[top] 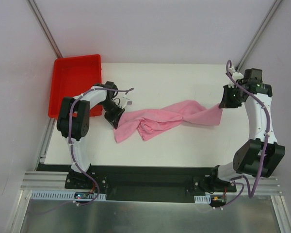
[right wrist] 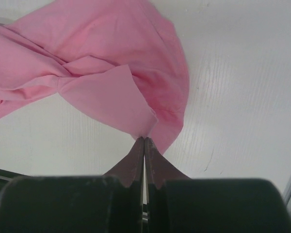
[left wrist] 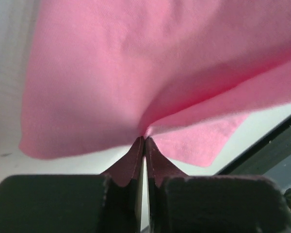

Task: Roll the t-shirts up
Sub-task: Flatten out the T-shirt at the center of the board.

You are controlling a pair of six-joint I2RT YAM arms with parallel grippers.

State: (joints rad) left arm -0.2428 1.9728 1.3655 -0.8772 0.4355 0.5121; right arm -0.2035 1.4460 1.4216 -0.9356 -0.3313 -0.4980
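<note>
Pink cotton is stretching across the middle of the white table [top: 184,150]: the t-shirt [top: 167,120] is lying as a twisted, rumpled band running from left to right, with each end taken up by one arm.

The left gripper [top: 114,118] is clamping the left end of the t-shirt. In the left wrist view its fingertips [left wrist: 133,162] are pressing together with a fold of fabric pinched at their very tip, and the cloth is fanning out beyond them.

The right gripper [top: 226,100] is clamping the right end in the same way. In the right wrist view its fingertips [right wrist: 133,162] are meeting on a corner of the fabric, and the t-shirt is trailing away from them in a twist over the table surface.

Between the two grips the cloth is resting on the table in loose folds, with the bulk of it sitting nearer the left arm. The right end is hanging well clear of the surface.

A red tray [top: 77,59] is sitting at the far left corner of the table, behind the left arm and apart from the t-shirt.
</note>
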